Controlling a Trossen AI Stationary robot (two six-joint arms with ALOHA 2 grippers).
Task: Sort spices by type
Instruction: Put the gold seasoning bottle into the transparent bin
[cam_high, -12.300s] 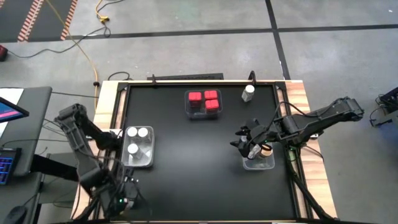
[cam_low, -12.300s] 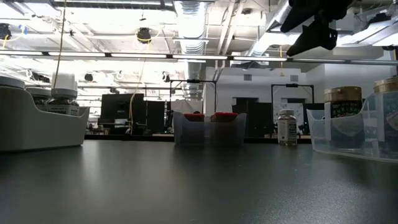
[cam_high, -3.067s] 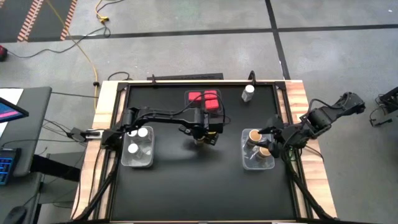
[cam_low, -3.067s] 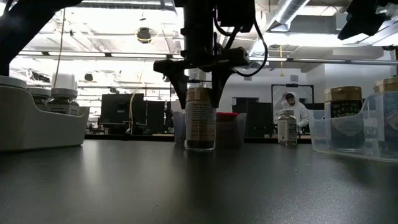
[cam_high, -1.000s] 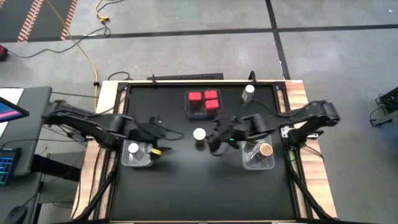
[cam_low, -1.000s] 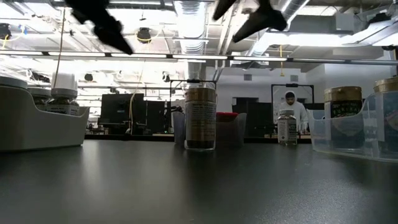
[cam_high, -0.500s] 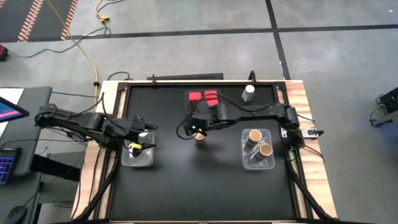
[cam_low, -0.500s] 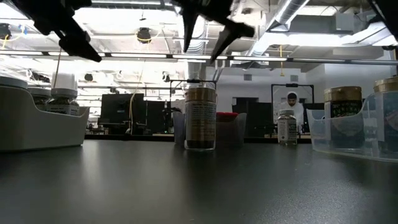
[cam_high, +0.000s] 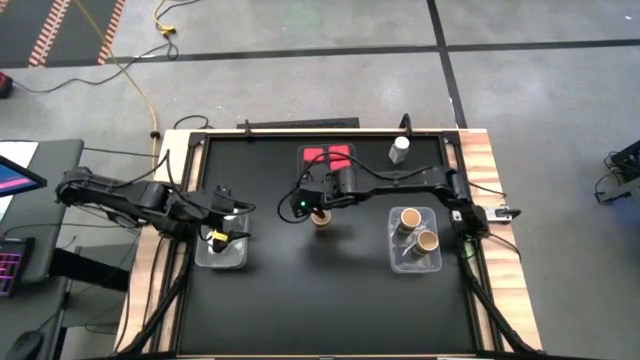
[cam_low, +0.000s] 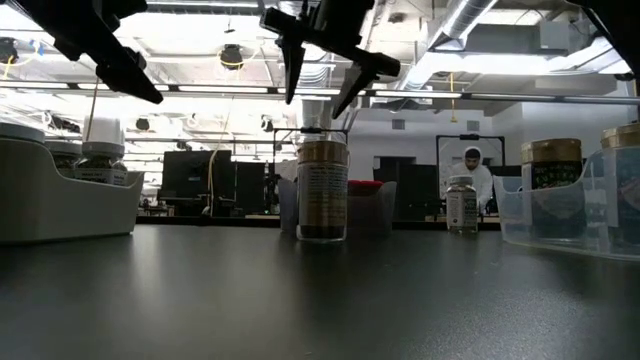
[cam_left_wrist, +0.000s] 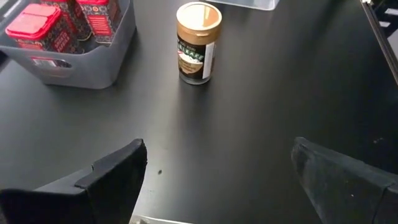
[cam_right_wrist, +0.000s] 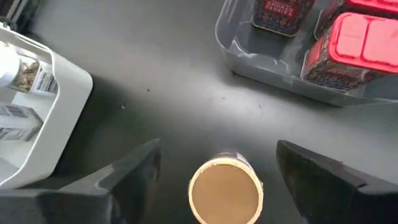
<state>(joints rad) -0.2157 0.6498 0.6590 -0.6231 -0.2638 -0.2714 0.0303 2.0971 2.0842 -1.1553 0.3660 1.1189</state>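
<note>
A tan-lidded round jar (cam_high: 322, 218) stands upright on its base on the black table, near the middle. It also shows in the low view (cam_low: 322, 190) and the left wrist view (cam_left_wrist: 198, 42). My right gripper (cam_high: 312, 208) is open and hovers just above the jar, with one finger off to each side of the lid (cam_right_wrist: 225, 191) and neither touching it. My left gripper (cam_high: 228, 225) is open and empty over the left bin (cam_high: 205, 255), which holds white-capped jars. Red square-topped tins (cam_right_wrist: 367, 37) sit in a grey bin (cam_high: 327, 160).
A clear bin (cam_high: 415, 262) at the right holds two tan-lidded jars. A lone white-capped jar (cam_high: 400, 148) stands at the far right of the table. The right arm reaches across the red tins' bin. A person (cam_low: 468, 175) stands in the room behind the table.
My right gripper has gone toward the table's left edge, from over the right bin to above the tan-lidded jar, and stays open. My left gripper has moved toward the table's far side, over the left bin. The jar has been set down near the middle of the table.
</note>
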